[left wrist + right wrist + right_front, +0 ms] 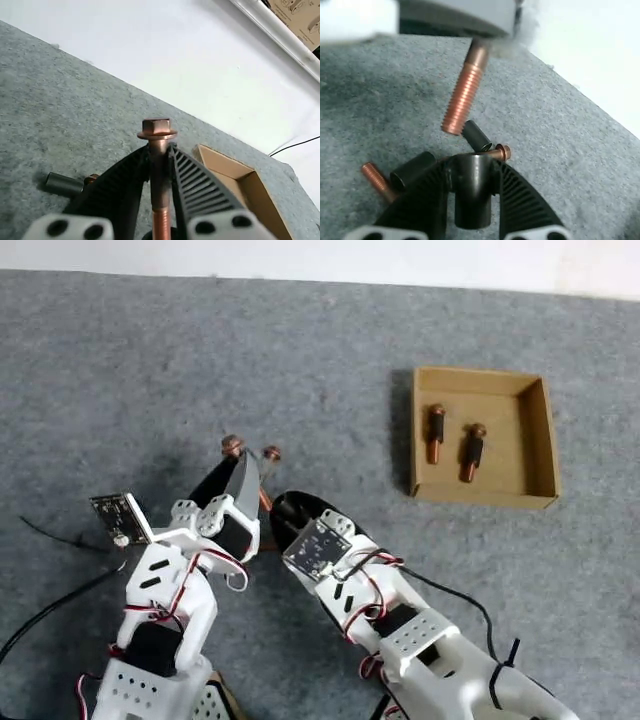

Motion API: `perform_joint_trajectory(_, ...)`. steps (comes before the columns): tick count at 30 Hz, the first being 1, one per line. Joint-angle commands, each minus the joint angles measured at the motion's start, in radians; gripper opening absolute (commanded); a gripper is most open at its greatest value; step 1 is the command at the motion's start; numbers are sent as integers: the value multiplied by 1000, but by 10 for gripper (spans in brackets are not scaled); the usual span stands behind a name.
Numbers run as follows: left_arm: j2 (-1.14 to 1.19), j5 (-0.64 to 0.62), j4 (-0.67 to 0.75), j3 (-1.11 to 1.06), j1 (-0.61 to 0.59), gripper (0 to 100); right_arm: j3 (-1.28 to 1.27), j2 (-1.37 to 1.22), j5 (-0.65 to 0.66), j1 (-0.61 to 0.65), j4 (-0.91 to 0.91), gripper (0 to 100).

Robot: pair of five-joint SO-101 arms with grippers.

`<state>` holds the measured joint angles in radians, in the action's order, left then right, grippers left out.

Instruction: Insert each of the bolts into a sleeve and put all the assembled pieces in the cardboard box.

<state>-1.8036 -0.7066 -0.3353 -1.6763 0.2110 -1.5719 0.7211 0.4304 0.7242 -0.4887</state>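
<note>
My left gripper [159,150] is shut on a copper bolt [158,165], whose hex head sticks out past the fingertips. In the high view this gripper [238,462] is left of centre, tip to tip with my right gripper [285,510]. My right gripper [470,162] is shut on a black sleeve [470,192]. The held bolt's threaded end [462,97] hangs just above and beyond that sleeve's open mouth, apart from it. The cardboard box [538,445] at the right holds two assembled pieces [435,433] [472,452].
On the grey mat under the grippers lie a loose black sleeve [476,136], a bolt [501,151] beside it, another sleeve [415,170] and a further bolt [375,180]. A second bolt head [271,453] shows by the left gripper's tip. Cables trail at the front.
</note>
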Motion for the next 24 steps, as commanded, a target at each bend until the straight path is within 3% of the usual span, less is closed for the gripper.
perform_joint_trajectory(1,-21,-6,29,-21,-27,11,21,36,12,38,-27,5)
perform_joint_trajectory(18,-19,6,26,-21,-97,11,15,36,12,59,-27,5)
perform_joint_trajectory(21,-18,87,-11,-21,-171,11,19,36,12,1,-27,5)
perform_joint_trajectory(24,-18,199,-109,-18,-171,11,21,36,8,-54,-27,5)
